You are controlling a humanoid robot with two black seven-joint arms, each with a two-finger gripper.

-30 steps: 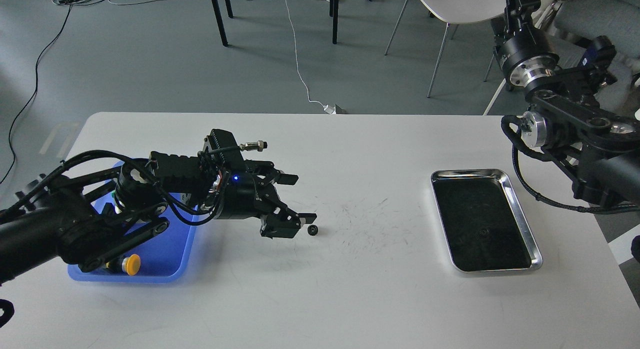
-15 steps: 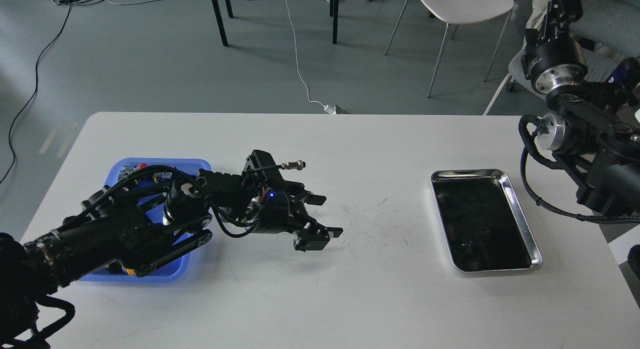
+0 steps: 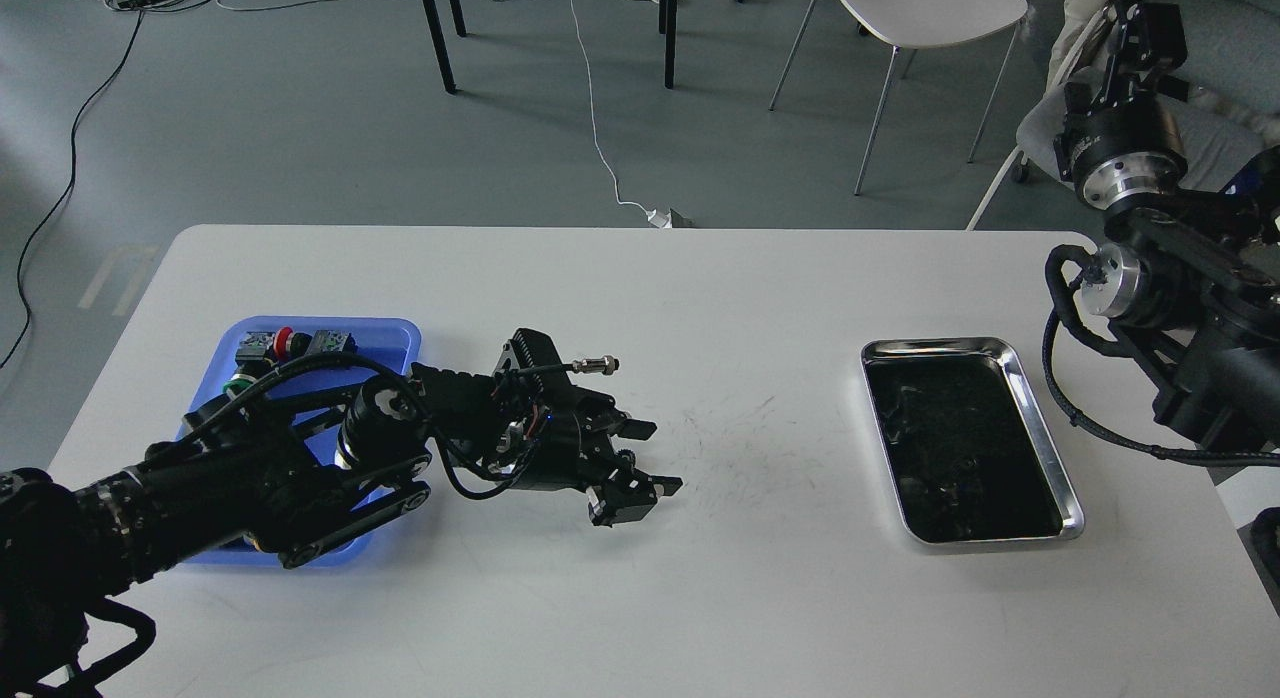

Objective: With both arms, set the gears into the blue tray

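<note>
The blue tray (image 3: pixel 396 330) lies at the table's left, partly covered by my left arm. My left gripper (image 3: pixel 646 459) reaches right of it and sits low on the white table, open, with its fingers (image 3: pixel 662 485) spread. A tiny black gear (image 3: pixel 626 457) seems to lie between them, but it is hard to tell apart from the black gripper. My right arm (image 3: pixel 1150 278) hangs off the table's right edge. Its far end (image 3: pixel 1143 28) points up and away, too dark to read.
Coloured push-button switches (image 3: pixel 285 343) sit at the blue tray's far end. A shiny steel tray (image 3: pixel 1045 448) with a dark inside lies at the right. A white chair (image 3: pixel 925 8) and table legs stand on the floor beyond the table.
My left arm has stretched to the right and dropped, bringing its open gripper down to the table where the gear lay. The right arm has pulled back towards the right edge.
</note>
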